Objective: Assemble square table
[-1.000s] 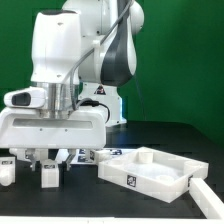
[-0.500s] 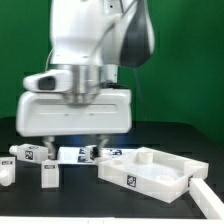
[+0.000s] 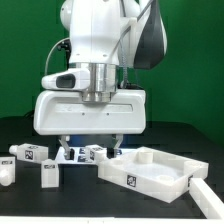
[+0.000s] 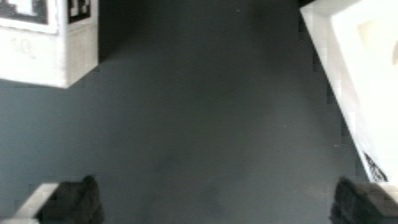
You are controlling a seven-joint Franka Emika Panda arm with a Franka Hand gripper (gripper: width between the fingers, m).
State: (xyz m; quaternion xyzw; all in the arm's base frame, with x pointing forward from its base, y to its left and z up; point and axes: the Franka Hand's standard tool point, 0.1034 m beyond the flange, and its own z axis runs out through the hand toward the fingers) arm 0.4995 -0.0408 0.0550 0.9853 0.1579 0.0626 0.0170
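Note:
The white square tabletop with a raised rim lies on the black table at the exterior view's right. White block legs with marker tags lie at the left: one, one, one at the edge. A plain white bar lies at the lower right. My gripper hangs open and empty above the table, between the legs and the tabletop. In the wrist view my gripper stands wide open over bare black table, with a leg and the tabletop rim at the sides.
The marker board lies flat on the table just behind my gripper. A green wall stands behind. The arm's large white body fills the middle of the exterior view.
The arm has moved toward the exterior view's right and risen, away from the legs at the left. The gripper has opened wider and is empty.

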